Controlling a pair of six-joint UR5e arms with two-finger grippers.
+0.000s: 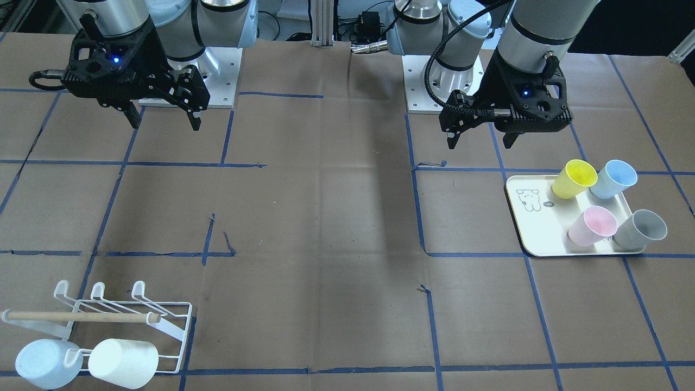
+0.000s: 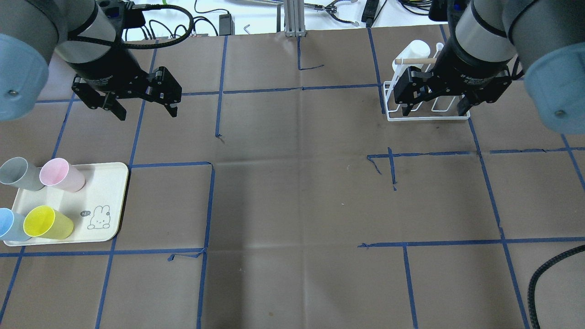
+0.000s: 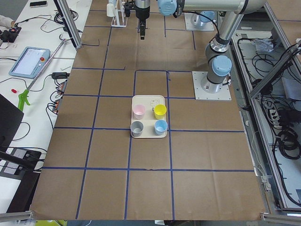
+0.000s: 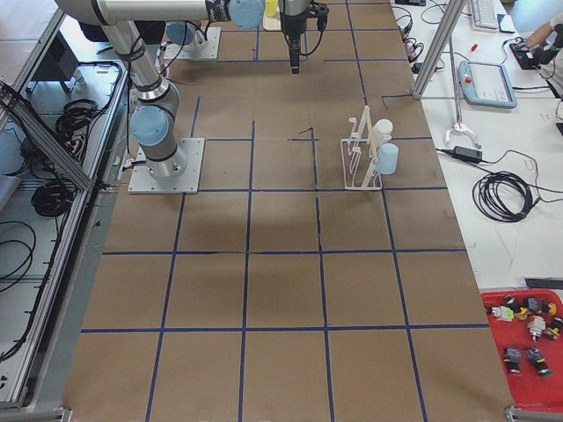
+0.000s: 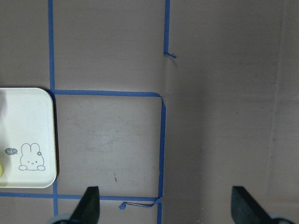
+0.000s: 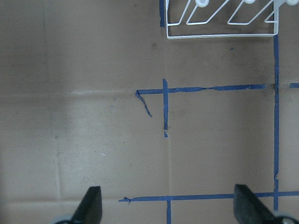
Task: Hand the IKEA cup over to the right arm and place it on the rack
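Papered table [image 1: 326,217]: 4 cups [image 1: 592,225] on tray [image 1: 535,231] near wide left pincer [image 1: 480,142], seemingly lower; right pincer [image 1: 164,124] wide.

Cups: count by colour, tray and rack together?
Yellow cup: 1
Pink cup: 1
Grey cup: 1
White cup: 1
Blue cups: 2
Total: 6, with 4 on the tray and 2 on the rack

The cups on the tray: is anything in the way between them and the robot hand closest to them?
No, nothing visible. The left gripper hangs open over bare brown paper beside the tray. The yellow cup, blue cup, pink cup and grey cup stand mouth up on it, nothing over them.
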